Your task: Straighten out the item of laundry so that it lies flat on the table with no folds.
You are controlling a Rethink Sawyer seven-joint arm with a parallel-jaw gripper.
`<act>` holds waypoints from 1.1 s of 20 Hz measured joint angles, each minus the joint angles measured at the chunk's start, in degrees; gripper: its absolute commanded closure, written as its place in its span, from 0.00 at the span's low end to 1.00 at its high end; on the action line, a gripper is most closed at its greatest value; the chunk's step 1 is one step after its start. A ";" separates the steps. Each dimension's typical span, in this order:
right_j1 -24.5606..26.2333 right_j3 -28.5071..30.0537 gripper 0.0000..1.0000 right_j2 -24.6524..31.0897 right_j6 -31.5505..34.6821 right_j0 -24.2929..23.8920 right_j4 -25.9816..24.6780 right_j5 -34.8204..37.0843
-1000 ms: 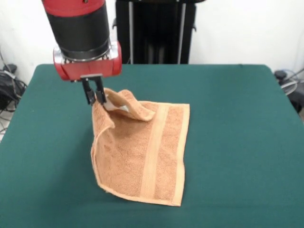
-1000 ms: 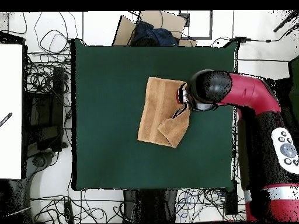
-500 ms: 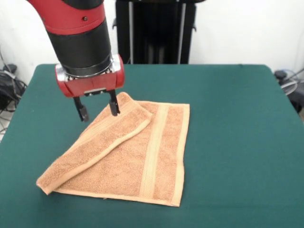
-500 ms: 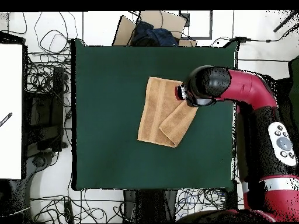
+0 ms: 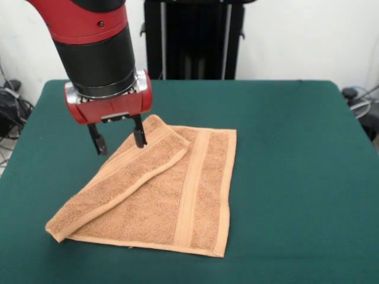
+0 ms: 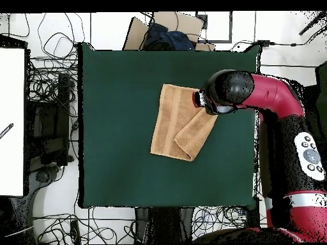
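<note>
The item of laundry (image 5: 172, 195) (image 6: 179, 124) is a peach-orange towel lying on the green table (image 5: 296, 154) (image 6: 121, 96). One side is folded over diagonally, forming a long doubled flap from the far corner down to the front left in the front view. My gripper (image 5: 117, 139) hangs open well above the towel's near left part, nothing between its fingers. In the overhead view the arm's head (image 6: 220, 92) covers the gripper and the towel's right edge.
Cables and boxes lie on the floor around the table in the overhead view. A black stand (image 5: 192, 38) rises behind the table's far edge. Green tabletop stretches wide on all sides of the towel.
One second ago my gripper was shut on a lifted towel corner. It has opened, and the cloth has dropped and spread leftward as a folded flap. Since then the gripper moved down slightly.
</note>
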 measured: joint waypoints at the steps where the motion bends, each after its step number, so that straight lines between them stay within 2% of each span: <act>1: -0.01 0.00 0.00 0.00 0.00 0.00 0.00 0.00; 10: -4.52 5.67 0.00 -0.01 0.00 -0.05 0.01 -0.57; 16: -9.48 13.32 0.00 -0.02 0.00 0.11 0.01 -5.08; 22: -9.81 16.03 0.00 -0.07 0.00 1.08 0.02 -8.88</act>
